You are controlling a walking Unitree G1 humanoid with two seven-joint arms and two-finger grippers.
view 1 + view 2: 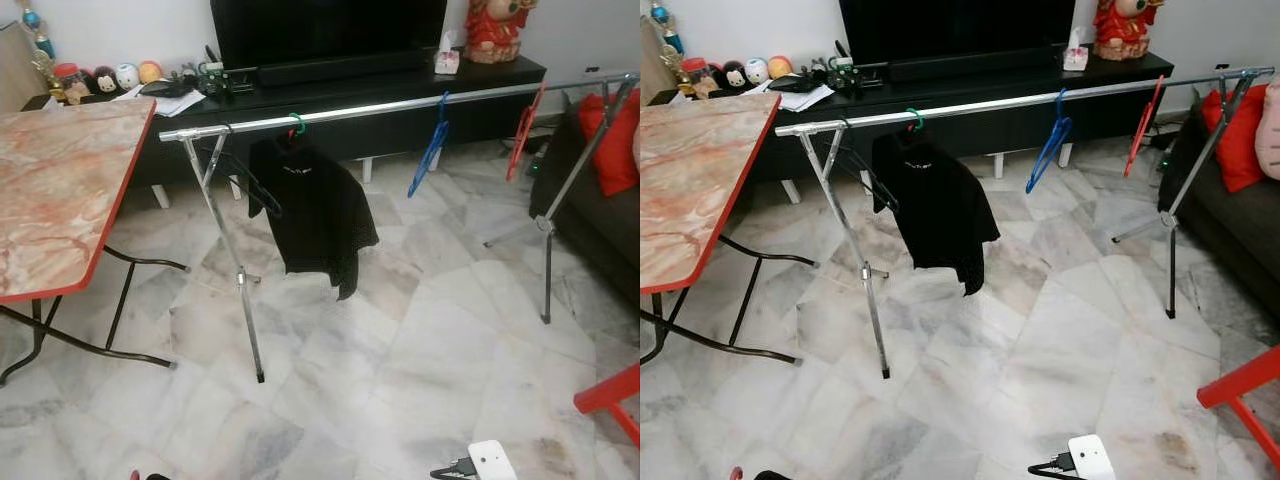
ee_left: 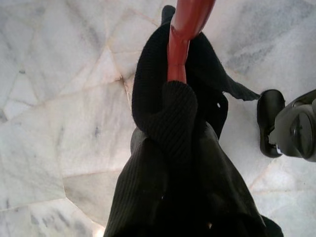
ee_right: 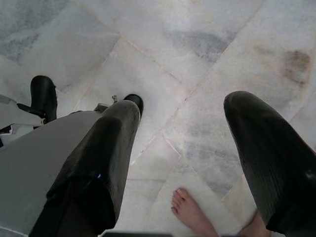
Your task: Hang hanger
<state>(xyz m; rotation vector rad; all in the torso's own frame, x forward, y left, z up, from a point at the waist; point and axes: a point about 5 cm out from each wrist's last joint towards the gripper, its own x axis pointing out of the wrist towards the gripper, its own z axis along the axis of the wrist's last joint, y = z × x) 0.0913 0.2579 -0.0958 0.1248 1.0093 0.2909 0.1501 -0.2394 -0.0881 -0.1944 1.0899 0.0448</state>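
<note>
While I hold position on the marble floor, a silver clothes rail spans the room ahead, beside the red-edged marble tabletop. On the rail hang a black garment on a green-hooked hanger, a blue hanger and a red hanger. My left wrist view shows a red hanger draped in black knit fabric; I cannot tell the left pincer's state. My right pincer hangs wide apart above a person's bare foot.
</note>
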